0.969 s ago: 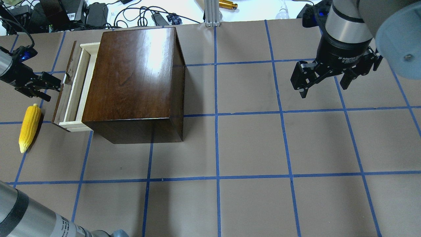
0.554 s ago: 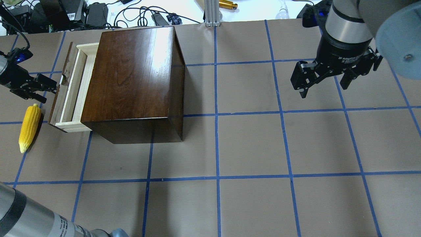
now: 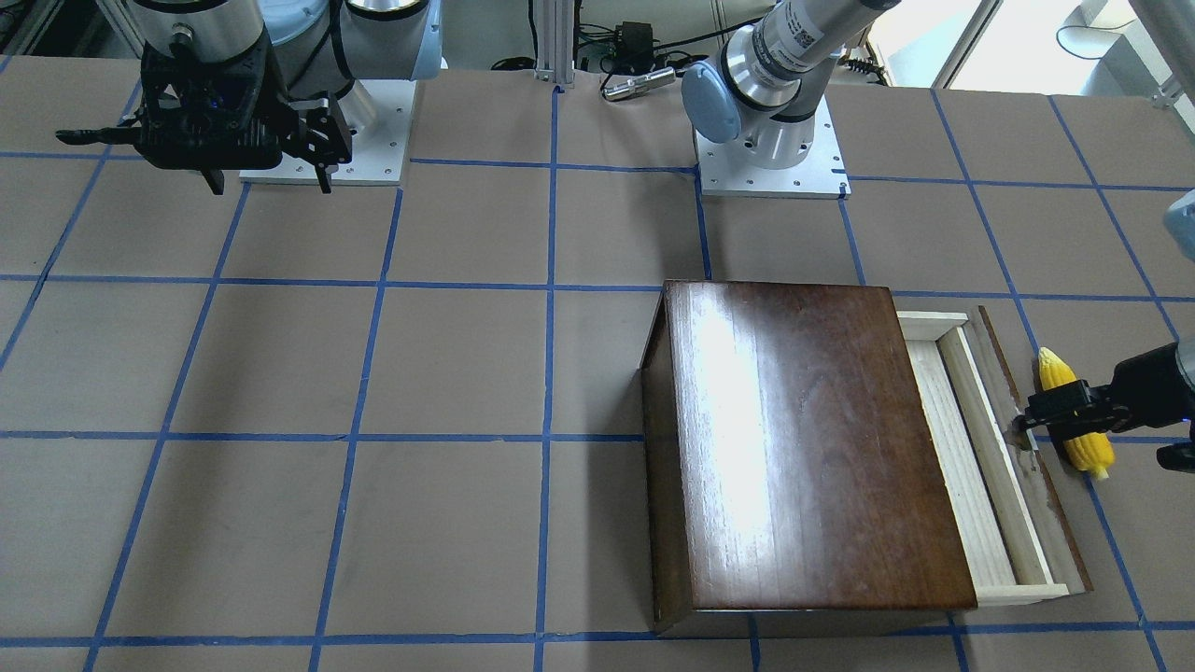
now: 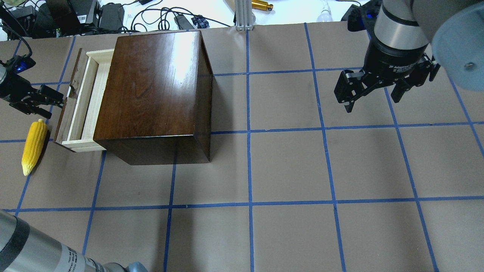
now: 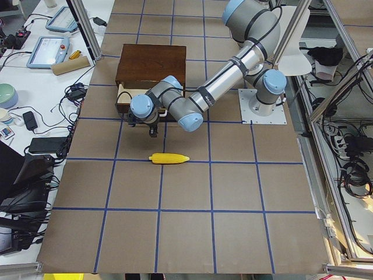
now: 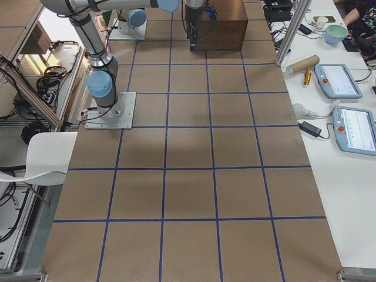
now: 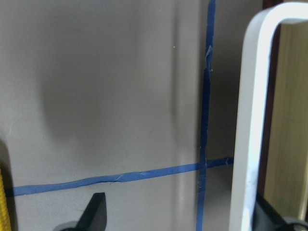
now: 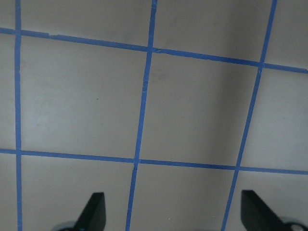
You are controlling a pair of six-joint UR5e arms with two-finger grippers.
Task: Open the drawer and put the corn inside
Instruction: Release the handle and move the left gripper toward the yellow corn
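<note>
The glossy dark-brown box point(image 4: 151, 90) stands at the table's left. Its drawer point(image 4: 89, 102) of pale wood with a dark front panel is pulled partly out toward the left; it also shows in the front-facing view point(image 3: 971, 467). My left gripper point(image 4: 56, 101) is open at the drawer's front, and the white handle point(image 7: 252, 120) stands between its fingers, close to one of them. The yellow corn point(image 4: 33, 146) lies on the table just beside the drawer front, partly behind the gripper in the front-facing view point(image 3: 1083, 448). My right gripper point(image 4: 372, 100) is open and empty above the table's far right.
Blue tape lines grid the brown table point(image 4: 287, 166). Cables and power bricks point(image 4: 94, 15) lie beyond the far edge behind the box. An aluminium post point(image 4: 242, 15) stands at the back middle.
My left gripper has moved left and the drawer has slid further out of the box with it. The corn and the right arm have not moved.
</note>
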